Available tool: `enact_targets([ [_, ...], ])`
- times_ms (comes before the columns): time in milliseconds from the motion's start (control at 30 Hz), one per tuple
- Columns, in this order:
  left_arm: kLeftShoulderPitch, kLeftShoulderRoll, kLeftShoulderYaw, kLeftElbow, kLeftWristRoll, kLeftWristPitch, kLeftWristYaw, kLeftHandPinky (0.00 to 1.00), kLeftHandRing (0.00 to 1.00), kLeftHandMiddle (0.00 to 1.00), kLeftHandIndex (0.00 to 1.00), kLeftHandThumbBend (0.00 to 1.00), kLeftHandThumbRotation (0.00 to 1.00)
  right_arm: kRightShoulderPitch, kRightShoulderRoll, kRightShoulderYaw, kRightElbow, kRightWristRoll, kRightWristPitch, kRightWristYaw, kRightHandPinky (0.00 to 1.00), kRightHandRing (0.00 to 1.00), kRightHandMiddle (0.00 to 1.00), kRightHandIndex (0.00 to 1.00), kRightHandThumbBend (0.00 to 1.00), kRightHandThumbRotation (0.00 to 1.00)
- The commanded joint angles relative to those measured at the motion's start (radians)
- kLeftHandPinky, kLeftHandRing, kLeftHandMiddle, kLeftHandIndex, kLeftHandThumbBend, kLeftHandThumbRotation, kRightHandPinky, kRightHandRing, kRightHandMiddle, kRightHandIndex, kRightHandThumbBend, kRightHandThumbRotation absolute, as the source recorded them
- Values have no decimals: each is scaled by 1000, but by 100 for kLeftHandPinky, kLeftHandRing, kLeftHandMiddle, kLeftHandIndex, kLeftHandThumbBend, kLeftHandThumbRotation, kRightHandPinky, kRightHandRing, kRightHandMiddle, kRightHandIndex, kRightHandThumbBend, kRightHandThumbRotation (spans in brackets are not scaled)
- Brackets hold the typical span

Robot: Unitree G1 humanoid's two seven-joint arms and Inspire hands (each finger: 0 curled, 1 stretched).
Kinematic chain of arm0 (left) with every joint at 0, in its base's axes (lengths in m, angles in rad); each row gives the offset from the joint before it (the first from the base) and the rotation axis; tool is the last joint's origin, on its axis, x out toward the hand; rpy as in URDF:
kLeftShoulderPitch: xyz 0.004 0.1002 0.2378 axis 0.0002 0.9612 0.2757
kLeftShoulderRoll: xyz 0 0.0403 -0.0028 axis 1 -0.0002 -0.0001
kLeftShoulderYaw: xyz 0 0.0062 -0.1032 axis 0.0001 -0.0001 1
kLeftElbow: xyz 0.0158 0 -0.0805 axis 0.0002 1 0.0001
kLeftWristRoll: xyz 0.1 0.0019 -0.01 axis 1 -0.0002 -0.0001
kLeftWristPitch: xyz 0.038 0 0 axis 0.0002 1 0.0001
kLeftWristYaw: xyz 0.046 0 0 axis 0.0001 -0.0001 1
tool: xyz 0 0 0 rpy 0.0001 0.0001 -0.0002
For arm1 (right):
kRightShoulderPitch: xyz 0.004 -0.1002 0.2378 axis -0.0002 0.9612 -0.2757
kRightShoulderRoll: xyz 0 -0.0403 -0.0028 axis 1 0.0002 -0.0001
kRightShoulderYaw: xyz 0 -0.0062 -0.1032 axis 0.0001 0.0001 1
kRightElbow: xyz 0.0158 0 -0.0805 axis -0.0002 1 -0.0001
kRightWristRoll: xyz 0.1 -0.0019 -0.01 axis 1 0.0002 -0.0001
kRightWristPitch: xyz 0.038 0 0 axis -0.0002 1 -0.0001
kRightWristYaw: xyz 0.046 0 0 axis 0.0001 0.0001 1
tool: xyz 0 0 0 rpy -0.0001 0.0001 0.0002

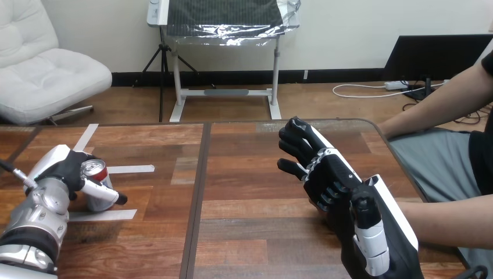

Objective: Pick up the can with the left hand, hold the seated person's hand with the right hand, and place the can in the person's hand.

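Observation:
A can (97, 185) with a silver top and red side stands on the wooden table (250, 226) near its left edge. My left hand (65, 171) is curled round it, thumb across its front. My right hand (325, 168) is raised over the table's right half, fingers relaxed and spread, holding nothing that I can see. The person's forearm (453, 221) reaches in from the right behind my right arm; their hand there is hidden. The person's other forearm (430, 110) rests at the table's far right corner.
White tape strips (131, 169) lie on the table around the can. A seam (197, 197) runs down the tabletop between its two halves. The table's right edge (401, 163) lies close to the person's lap.

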Motion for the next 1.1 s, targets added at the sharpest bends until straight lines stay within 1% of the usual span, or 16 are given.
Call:
enact_targets([
  [0,-38,-1,0,4,4,-9,30,64,76,81,81,81,0,-40,8,-1,-41,12,-21,0,90,95,94,95,78,100],
  [167,-34,-3,-2,0,8,-13,56,61,73,78,78,80,0,-40,8,-2,-42,10,-20,-2,91,95,94,95,78,100],
  [300,-32,-6,4,-3,1,-16,72,57,68,75,76,79,0,-41,8,-2,-41,10,-19,-2,91,95,94,95,79,100],
  [733,-29,-9,15,-2,-12,-24,102,51,60,66,70,73,0,-42,9,-2,-39,13,-20,-1,91,96,94,95,78,100],
  [1067,-32,-10,15,-1,-14,-19,113,49,57,63,66,70,0,-42,10,-3,-37,5,-23,-4,91,96,94,95,78,100],
])
